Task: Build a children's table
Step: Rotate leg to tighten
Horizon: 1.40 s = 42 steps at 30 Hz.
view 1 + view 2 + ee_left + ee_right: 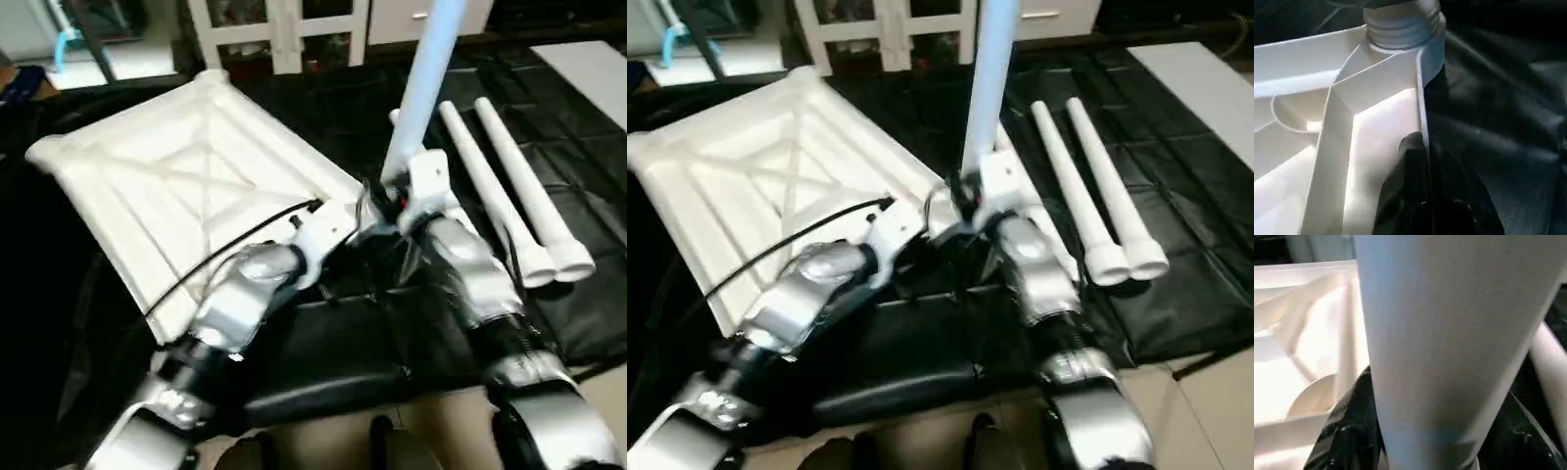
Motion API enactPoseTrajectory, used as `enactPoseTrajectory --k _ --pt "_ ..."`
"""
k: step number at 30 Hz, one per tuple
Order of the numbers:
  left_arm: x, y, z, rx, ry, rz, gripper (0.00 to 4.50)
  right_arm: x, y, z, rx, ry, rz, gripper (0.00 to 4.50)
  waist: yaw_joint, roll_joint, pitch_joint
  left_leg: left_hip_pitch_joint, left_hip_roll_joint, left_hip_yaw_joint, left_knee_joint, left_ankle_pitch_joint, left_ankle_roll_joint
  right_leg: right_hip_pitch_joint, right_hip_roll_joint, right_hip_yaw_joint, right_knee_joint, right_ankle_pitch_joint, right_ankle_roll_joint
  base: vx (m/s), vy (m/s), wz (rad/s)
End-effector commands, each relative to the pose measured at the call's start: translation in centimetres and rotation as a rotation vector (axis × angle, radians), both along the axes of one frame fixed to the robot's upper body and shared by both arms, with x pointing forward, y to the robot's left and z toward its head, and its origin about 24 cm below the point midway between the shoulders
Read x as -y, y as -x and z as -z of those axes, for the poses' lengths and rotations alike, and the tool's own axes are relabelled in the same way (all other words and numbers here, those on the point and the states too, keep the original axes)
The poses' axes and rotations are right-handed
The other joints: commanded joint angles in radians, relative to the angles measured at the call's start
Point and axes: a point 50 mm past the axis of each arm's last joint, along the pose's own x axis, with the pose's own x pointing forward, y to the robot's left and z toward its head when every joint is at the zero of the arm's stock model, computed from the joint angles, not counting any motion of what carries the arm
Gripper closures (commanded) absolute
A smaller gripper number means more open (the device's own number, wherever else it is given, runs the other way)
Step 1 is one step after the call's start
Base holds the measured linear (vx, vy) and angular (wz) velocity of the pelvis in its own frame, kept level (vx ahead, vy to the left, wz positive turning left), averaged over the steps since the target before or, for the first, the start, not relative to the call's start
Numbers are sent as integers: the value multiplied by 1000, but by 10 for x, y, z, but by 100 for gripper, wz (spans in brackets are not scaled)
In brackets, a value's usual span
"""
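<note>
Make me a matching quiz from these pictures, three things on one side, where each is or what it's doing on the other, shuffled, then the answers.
Things:
1. upright leg
2. three spare legs
3. left gripper

States:
A. pinching the table top rim
B. held by the right gripper, standing at a corner socket
C. lying side by side on the black mat

Pairs: 1-B, 2-C, 3-A

Table top (186, 176): white smooth plastic. Legs (509, 186): same, matt. Floor cover (588, 176): black, wrinkled, glossy sheet.
</note>
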Motion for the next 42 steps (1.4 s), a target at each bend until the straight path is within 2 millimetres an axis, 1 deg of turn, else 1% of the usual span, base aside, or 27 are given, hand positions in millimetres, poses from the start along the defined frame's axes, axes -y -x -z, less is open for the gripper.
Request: enactPoseTrajectory --k 1,3,4,6,7,8,9,10,11,13,17,20,21,22,23,24,25,26,28,29,30,31,33,34,36,38,42 --pt "-30 5 22 -65 -67 -38 450 29 13 6 -6 38 -50 222 10 -9 -67 17 36 -8 -79 -357 66 49 -30 28 -53 -344 -175 0 0 0" --pt "-38 7 22 -58 -70 -13 450 39 24 0 21 58 -128 202 22 -8 -66 20 38 -4 -75 -325 89 47 -25 33 -49 -302 -190 30 -18 7" --pt "-40 8 21 -54 -68 8 450 43 29 -2 32 62 -153 188 26 -10 -69 27 39 2 -72 -310 99 43 -23 35 -48 -279 -203 59 -35 14" --pt "-42 10 21 -51 -65 31 450 49 34 -6 48 53 -172 182 28 -9 -71 24 40 5 -72 -287 113 46 -22 37 -43 -283 -210 56 -33 10" --pt "-43 11 21 -57 -63 47 450 54 39 -12 69 30 -192 170 23 -10 -72 12 36 4 -71 -261 114 54 -24 35 -40 -286 -212 51 -29 5" --pt "-44 12 21 -58 -63 62 450 58 43 -19 95 7 -216 161 25 -10 -72 11 36 3 -70 -247 116 56 -25 37 -38 -285 -209 0 0 0" --pt "-44 13 21 -61 -60 71 450 60 46 -24 118 -10 -237 155 27 -2 -72 18 40 6 -68 -245 122 47 -23 39 -41 -285 -208 0 0 0" --pt "-44 13 21 -61 -60 71 450 60 46 -24 118 -10 -237 151 26 -2 -71 19 39 7 -68 -247 124 47 -23 39 -40 -283 -211 0 0 0" --pt "-43 14 21 -67 -55 79 450 62 48 -28 137 -16 -253 137 25 -4 -74 14 39 6 -66 -230 126 51 -21 38 -35 -269 -217 0 0 0" --pt "-42 15 21 -72 -56 91 450 63 55 -35 160 -7 -305 117 25 0 -75 10 39 4 -64 -202 135 54 -22 37 -30 -249 -223 0 0 0" --pt "-42 15 21 -72 -56 91 450 63 55 -35 160 -7 -305 117 20 0 -73 10 38 5 -64 -208 138 52 -20 36 -31 -258 -225 0 0 0" --pt "-42 15 21 -72 -56 91 450 63 55 -35 160 -7 -305 117 16 0 -70 11 37 5 -67 -240 125 50 -21 37 -37 -313 -208 0 0 0" --pt "-42 15 21 -72 -57 94 450 64 58 -36 165 2 -320 98 16 -1 -69 11 37 5 -68 -250 120 49 -21 37 -40 -334 -200 0 0 0" --pt "-43 14 21 -74 -61 84 450 66 62 -38 159 11 -337 98 15 -10 -68 11 37 6 -69 -253 117 49 -19 39 -41 -344 -191 0 0 0" --pt "-43 14 21 -74 -61 84 450 66 62 -38 159 11 -337 87 19 -6 -67 13 38 5 -70 -253 116 48 -20 40 -41 -351 -187 0 0 0" --pt "-52 2 19 -53 -75 -22 450 70 92 -16 12 102 -339 87 18 -5 -57 8 36 6 -72 -254 115 46 -16 44 -46 -362 -173 0 0 0" --pt "-52 2 19 -52 -76 -24 450 69 93 -16 9 103 -339 87 33 -4 -67 31 43 8 -70 -253 110 40 -13 48 -47 -338 -161 0 0 0" --pt "-56 -2 18 -35 -83 -58 450 65 106 -7 -40 125 -338 87 34 3 -59 32 43 13 -72 -265 111 29 -10 51 -52 -341 -164 0 0 0" --pt "-61 -5 18 -24 -101 -84 450 53 119 -2 -64 116 -370 87 22 -7 -61 -7 33 -3 -80 -274 85 58 -17 41 -42 -376 -142 0 0 0" --pt "-62 -5 18 -21 -106 -88 450 51 121 -1 -68 111 -375 87 18 -8 -59 -11 33 -6 -83 -284 81 59 -18 38 -44 -404 -128 -15 7 -22" --pt "-67 -8 18 -12 -125 -110 450 41 130 2 -88 88 -391 87 12 -8 -56 -15 27 -10 -82 -297 72 59 -20 37 -50 -459 -94 0 0 0" --pt "-67 -8 17 -12 -126 -113 450 40 130 2 -91 86 -390 87 9 -6 -53 -8 28 -13 -84 -311 68 49 -21 40 -57 -509 -69 0 0 0" --pt "-70 -11 15 -7 -126 -124 450 30 136 6 -109 65 -349 87 6 2 -45 0 26 -16 -87 -344 53 37 -20 43 -69 -574 -49 0 0 0" --pt "-70 -11 15 -7 -126 -124 450 30 136 6 -109 65 -349 87 6 3 -47 7 28 -18 -87 -353 46 33 -20 44 -70 -569 -53 0 0 0" --pt "-70 -12 14 -7 -120 -105 450 24 137 4 -98 45 -274 87 6 19 -45 7 31 -20 -90 -355 33 31 -15 45 -67 -501 -77 0 0 0" --pt "-69 -12 14 -8 -121 -89 450 23 136 3 -88 40 -246 87 5 12 -47 5 31 -21 -91 -366 23 36 -13 46 -61 -449 -97 0 0 0" --pt "-68 -10 16 -6 -126 -61 450 24 132 -2 -61 49 -209 87 4 21 -47 5 31 -18 -88 -335 27 42 -13 48 -53 -353 -140 0 0 0"
